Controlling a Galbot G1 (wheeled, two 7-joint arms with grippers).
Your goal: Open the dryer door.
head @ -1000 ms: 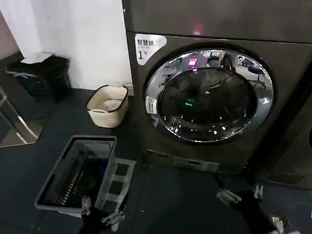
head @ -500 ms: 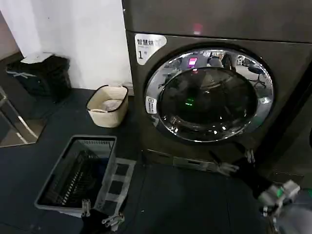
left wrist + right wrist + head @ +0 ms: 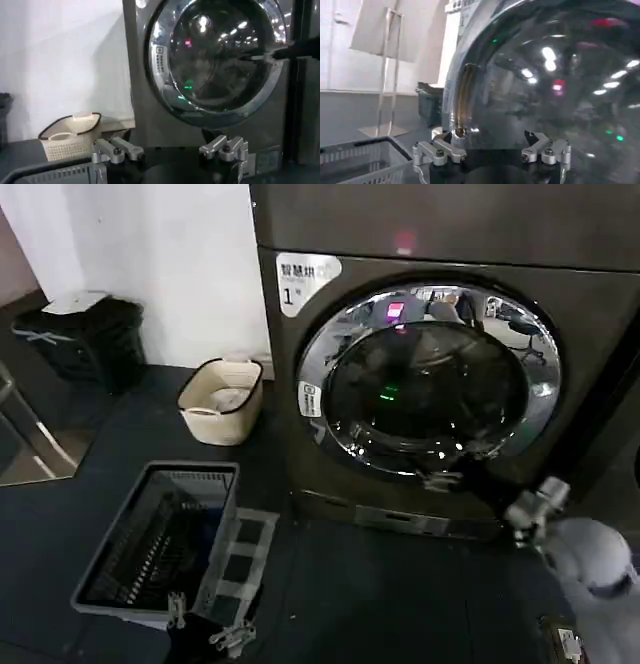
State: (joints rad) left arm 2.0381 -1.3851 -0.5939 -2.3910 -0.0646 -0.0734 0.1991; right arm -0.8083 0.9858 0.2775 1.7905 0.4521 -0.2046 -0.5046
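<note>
Head view, your right tool [image 3: 441,480] spread wide with nothing held, at the lower chrome rim of the shut door [image 3: 428,379] on the dryer [image 3: 300,434], left tool [image 3: 205,624] spread, parked low above the grey basket [image 3: 110,569], cream basket [image 3: 221,400] holding something pale.

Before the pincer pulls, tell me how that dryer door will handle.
The dryer door is probably rigid and fairly heavy, being chrome-ringed glass. The polished ring looks slippery, so the open right pincer may slide. It should swing rather than lift.

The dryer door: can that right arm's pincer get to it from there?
Probably yes. The open right pincer is already at the lower chrome ring of the dryer door, and nothing stands between them.
</note>
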